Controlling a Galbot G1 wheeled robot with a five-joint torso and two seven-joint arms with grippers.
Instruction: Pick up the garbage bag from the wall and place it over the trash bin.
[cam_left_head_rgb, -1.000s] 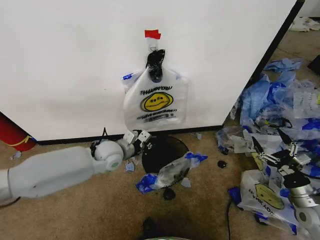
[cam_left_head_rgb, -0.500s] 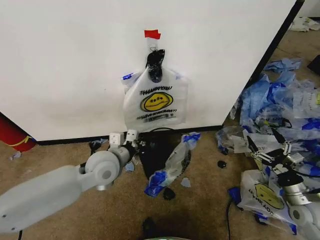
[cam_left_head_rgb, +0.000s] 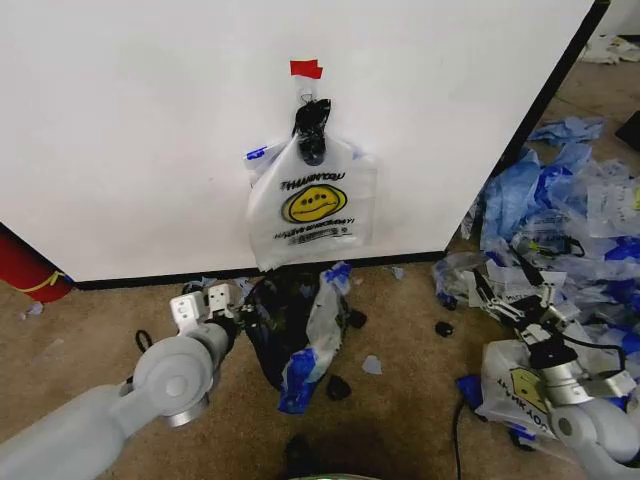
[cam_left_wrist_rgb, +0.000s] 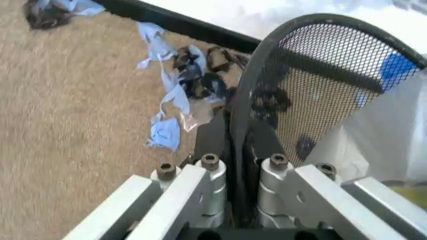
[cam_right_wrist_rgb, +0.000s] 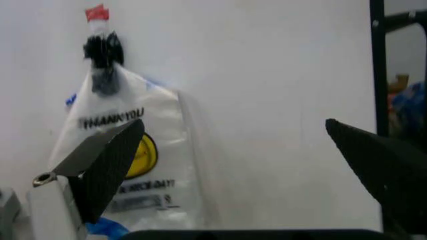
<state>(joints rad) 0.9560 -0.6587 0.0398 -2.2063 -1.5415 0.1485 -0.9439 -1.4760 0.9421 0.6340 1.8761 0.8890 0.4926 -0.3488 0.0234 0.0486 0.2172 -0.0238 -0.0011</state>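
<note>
head view, garbage bag: the garbage bag (cam_left_head_rgb: 311, 208) hangs flat on the wall (cam_left_head_rgb: 150, 130), its dark knotted top just under a small red tape piece (cam_left_head_rgb: 306, 68)
head view, trash bin: the trash bin (cam_left_head_rgb: 280, 320) stands on the carpet below the hanging bag, with a loose blue-and-white bag (cam_left_head_rgb: 312, 335) draped over its right side
head view, left gripper: the left gripper (cam_left_head_rgb: 212, 304) sits low at the bin's left side, fingers pinched on its rim
head view, right gripper: the right gripper (cam_left_head_rgb: 513, 292) hovers above the heap of bags (cam_left_head_rgb: 570, 220) to the right, well apart from the wall bag, fingers spread
left wrist view: the left gripper (cam_left_wrist_rgb: 239, 167) is clamped on the black mesh rim of the trash bin (cam_left_wrist_rgb: 327, 85); blue scraps (cam_left_wrist_rgb: 167, 95) lie on the carpet beside it
right wrist view: two dark fingertips (cam_right_wrist_rgb: 110, 167) stand wide apart, nothing between them; the garbage bag (cam_right_wrist_rgb: 130, 160) hangs on the wall (cam_right_wrist_rgb: 267, 100) beyond, under the red tape piece (cam_right_wrist_rgb: 97, 12)
</note>
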